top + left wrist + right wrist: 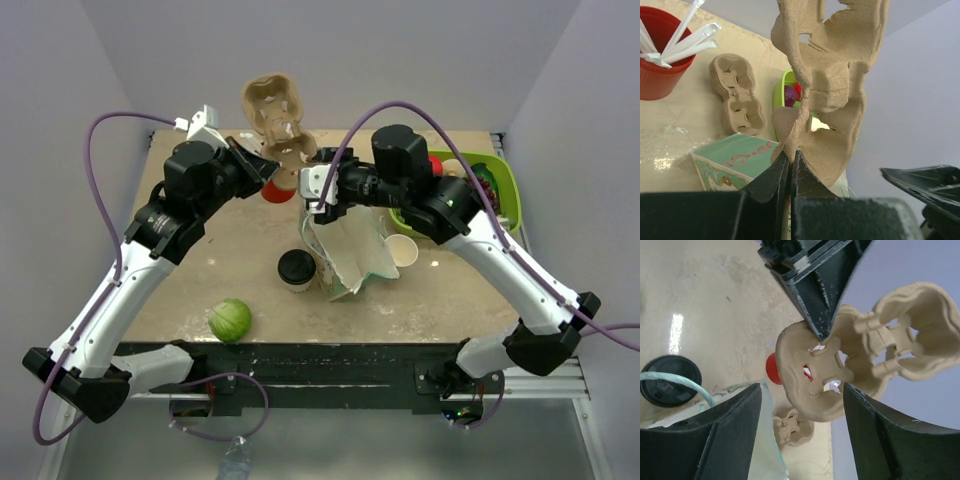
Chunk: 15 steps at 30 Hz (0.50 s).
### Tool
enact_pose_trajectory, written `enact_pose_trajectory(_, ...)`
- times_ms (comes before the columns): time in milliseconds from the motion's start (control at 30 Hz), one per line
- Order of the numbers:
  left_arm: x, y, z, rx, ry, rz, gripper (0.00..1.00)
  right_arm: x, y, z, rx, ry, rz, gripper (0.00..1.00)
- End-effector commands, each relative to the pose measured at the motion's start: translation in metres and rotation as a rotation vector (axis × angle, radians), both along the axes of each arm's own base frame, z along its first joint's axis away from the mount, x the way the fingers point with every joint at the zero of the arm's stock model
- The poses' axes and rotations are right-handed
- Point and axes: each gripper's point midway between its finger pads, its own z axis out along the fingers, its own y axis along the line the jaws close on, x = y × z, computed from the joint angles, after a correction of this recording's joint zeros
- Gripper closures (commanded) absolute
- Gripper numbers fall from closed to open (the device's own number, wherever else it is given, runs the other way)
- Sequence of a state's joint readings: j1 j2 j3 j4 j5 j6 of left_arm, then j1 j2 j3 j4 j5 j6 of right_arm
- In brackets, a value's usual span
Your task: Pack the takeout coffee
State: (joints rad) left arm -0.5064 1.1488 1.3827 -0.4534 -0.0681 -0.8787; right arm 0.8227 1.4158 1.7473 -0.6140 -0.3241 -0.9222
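A green-and-white paper bag (350, 250) stands on the tan table (200, 280), partly hidden by the right arm. The moulded-pulp carrier (275, 110) hangs aloft, pinched tight in the left gripper (790, 167). The right gripper (802, 390) gapes, the carrier's end between its jaws, gripping nothing. The black-lidded takeout coffee (295, 268) stands beside the bag, apart from the 2 grippers.

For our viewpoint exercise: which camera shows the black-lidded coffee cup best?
Top external: the takeout coffee stands whole, top and side visible. Right wrist shows only its lid, partly hidden. Left wrist misses it.
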Motion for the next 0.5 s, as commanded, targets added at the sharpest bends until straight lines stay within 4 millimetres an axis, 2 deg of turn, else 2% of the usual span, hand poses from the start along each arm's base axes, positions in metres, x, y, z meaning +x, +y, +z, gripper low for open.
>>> enact_pose_trajectory(0, -0.008, -0.008, 0.025, -0.074, -0.017, -0.047, 1.00, -0.002, 0.001, -0.023, -0.158, -0.024, 0.083, 0.32)
enact_pose_trajectory(33, -0.009, -0.009, 0.024, -0.076, -0.015, -0.053, 1.00, -0.001, 0.001, -0.021, -0.176, -0.050, 0.093, 0.32)
enact_pose_trajectory(100, -0.007, -0.010, 0.022, -0.083, 0.000, -0.048, 1.00, 0.004, 0.003, -0.030, -0.209, -0.027, 0.088, 0.32)
enact_pose_trajectory(167, -0.007, -0.011, 0.021, -0.086, 0.002, -0.049, 1.00, 0.007, 0.002, -0.026, -0.224, -0.036, 0.081, 0.36)
enact_pose_trajectory(233, -0.010, -0.016, 0.024, -0.099, -0.011, -0.080, 1.00, 0.013, 0.005, -0.030, -0.228, -0.030, 0.066, 0.45)
enact_pose_trajectory(367, -0.009, -0.018, 0.022, -0.098, -0.005, -0.093, 1.00, 0.020, 0.010, -0.029, -0.207, -0.043, 0.049, 0.54)
enact_pose_trajectory(467, -0.010, -0.023, 0.020, -0.090, -0.001, -0.118, 1.00, 0.021, 0.012, -0.023, -0.178, -0.054, 0.041, 0.69)
